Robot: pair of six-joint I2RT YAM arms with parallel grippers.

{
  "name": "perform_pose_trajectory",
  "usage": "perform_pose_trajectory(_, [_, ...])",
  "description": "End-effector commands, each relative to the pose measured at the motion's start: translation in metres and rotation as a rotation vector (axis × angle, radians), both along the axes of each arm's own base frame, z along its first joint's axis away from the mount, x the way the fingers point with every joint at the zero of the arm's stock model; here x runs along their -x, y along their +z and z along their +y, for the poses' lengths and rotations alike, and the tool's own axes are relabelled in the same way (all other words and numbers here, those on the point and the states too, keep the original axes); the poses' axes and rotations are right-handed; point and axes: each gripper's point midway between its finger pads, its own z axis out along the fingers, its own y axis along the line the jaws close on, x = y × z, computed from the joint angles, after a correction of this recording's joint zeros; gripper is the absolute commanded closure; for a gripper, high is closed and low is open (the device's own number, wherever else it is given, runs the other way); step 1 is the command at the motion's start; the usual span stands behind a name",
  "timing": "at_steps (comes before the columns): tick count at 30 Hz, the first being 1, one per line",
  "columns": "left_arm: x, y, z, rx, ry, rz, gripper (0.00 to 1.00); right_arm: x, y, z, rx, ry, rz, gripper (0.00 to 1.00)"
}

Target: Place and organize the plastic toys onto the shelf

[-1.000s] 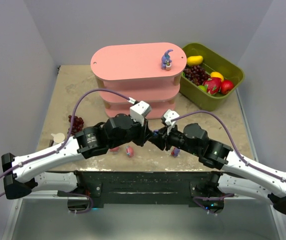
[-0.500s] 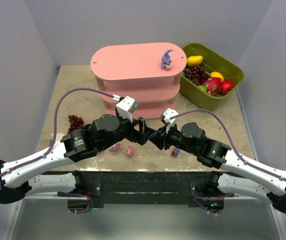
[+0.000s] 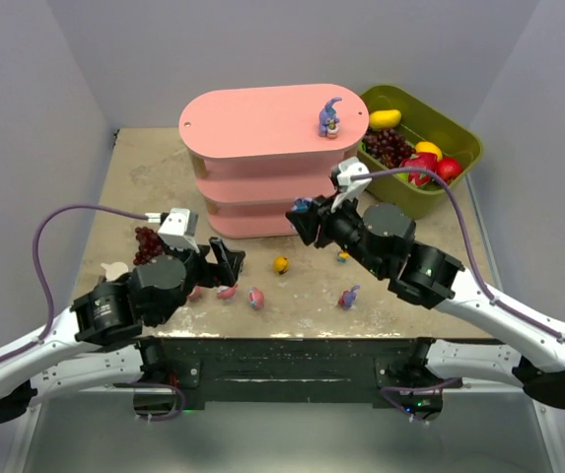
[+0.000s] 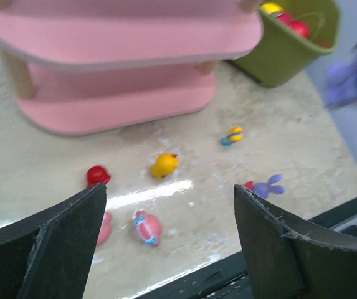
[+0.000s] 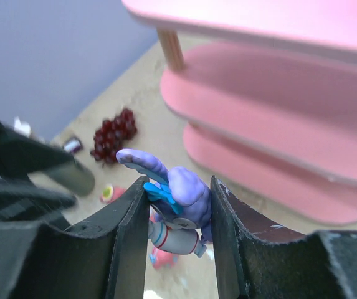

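Purple bunny (image 5: 179, 190) was clamped tight between the right gripper's (image 3: 302, 209) fingers, held up just in front of the pink shelf (image 3: 252, 128). A second bunny (image 3: 329, 117) stood upright on the top board. A yellow toy (image 3: 281, 264), pink toy (image 3: 255, 298) and a third bunny (image 3: 348, 296) lay on the table (image 3: 164, 168) below. The left gripper (image 3: 225, 254) hung nearby, jaws wide apart and holding nothing

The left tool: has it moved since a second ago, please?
Yes. The left tool moved left, from in front of the right half of the shelf to near its left end.
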Motion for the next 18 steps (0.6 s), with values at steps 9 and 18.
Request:
perform_pose_trajectory(9, [0.0,-0.06,0.058,-0.133,0.211,0.071,0.13,-0.078,0.118,0.019,-0.223,-0.186,-0.101,0.98])
perform_pose_trajectory(18, [0.01,-0.071,0.067,-0.129,0.203,0.116,0.13,-0.131,0.125,0.036,-0.252,-0.246,-0.084,0.98])
